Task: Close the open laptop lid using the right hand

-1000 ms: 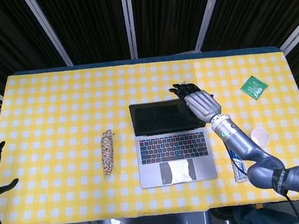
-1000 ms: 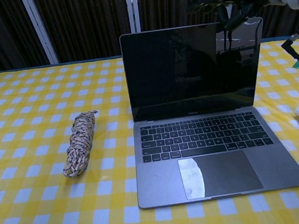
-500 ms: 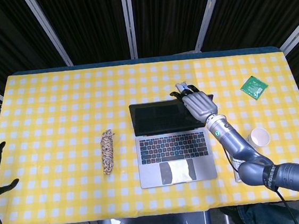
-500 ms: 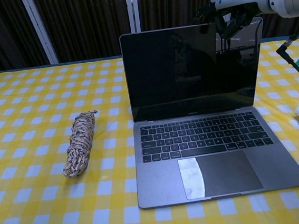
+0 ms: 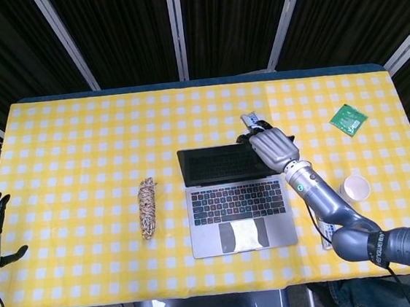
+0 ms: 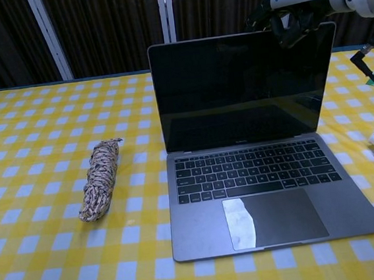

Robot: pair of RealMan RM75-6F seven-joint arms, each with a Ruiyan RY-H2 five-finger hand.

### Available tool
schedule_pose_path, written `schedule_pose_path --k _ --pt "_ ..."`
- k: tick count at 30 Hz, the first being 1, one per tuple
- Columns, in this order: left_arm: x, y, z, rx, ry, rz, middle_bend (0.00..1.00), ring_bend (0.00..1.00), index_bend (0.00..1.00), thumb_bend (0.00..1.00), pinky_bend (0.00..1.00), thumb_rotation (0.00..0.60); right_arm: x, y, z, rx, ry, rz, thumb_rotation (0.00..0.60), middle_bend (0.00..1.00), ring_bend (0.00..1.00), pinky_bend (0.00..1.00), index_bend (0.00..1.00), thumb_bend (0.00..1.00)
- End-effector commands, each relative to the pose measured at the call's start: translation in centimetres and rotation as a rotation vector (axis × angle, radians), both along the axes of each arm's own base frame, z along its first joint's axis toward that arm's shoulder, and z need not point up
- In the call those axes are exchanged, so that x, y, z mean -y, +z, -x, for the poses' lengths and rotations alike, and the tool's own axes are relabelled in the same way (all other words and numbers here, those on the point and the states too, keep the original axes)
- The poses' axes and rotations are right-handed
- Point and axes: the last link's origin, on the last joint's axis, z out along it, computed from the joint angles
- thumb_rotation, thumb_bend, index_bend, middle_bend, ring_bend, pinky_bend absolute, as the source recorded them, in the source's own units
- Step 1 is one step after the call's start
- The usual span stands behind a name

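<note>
Head view is showing the grey open laptop (image 5: 235,194) sitting in the middle of the yellow checked surface (image 5: 79,145). The silver right hand (image 5: 271,145) is hooking its fingers over the lid's top right corner, holding nothing. I think it should be pulling the lid gently forward and down, keeping fingers off the keys. No writing is readable.
</note>
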Motion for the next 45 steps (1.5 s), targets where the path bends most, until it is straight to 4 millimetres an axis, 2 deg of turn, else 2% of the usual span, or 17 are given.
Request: schedule_pose_path --k 1,10,16,25,36,39,45 --pt "0.0 0.0 -0.1 0.001 -0.002 0.0 0.0 0.0 0.0 0.0 0.0 0.6 -0.9 0.1 0.0 -0.013 0.027 -0.013 0.6 0.39 0.25 0.13 0.34 1.0" --pt "0.2 0.0 -0.2 0.005 -0.007 0.003 0.0 0.0 0.0 0.0 0.0 0.6 -3.8 0.2 -0.5 -0.064 0.117 -0.071 0.6 0.39 0.25 0.15 0.34 1.0" --pt "0.3 -0.1 -0.3 0.003 -0.01 0.01 0.0 0.0 0.0 0.0 0.0 0.6 -7.4 -0.3 -0.5 -0.135 0.205 -0.156 0.6 0.39 0.25 0.15 0.34 1.0" --pt "0.4 -0.1 -0.2 0.0 -0.009 0.012 0.0 0.0 0.0 0.0 0.0 0.6 -10.2 -1.4 0.0 -0.19 0.261 -0.237 0.6 0.38 0.25 0.15 0.33 1.0" --pt "0.4 -0.2 -0.2 -0.003 -0.011 0.015 0.0 0.0 0.0 0.0 0.0 0.6 -13.1 -3.2 2.3 -0.327 0.392 -0.28 0.6 0.38 0.25 0.15 0.32 1.0" --pt "0.4 -0.2 -0.2 -0.006 -0.013 0.017 0.0 0.0 0.0 0.0 0.0 0.6 -14.6 -4.2 4.0 -0.391 0.46 -0.298 0.6 0.38 0.25 0.15 0.32 1.0" --pt "0.4 -0.3 -0.2 -0.012 -0.019 0.019 0.0 0.0 0.0 0.0 0.0 0.6 -15.6 -5.4 6.5 -0.466 0.59 -0.269 0.6 0.37 0.25 0.15 0.32 1.0"
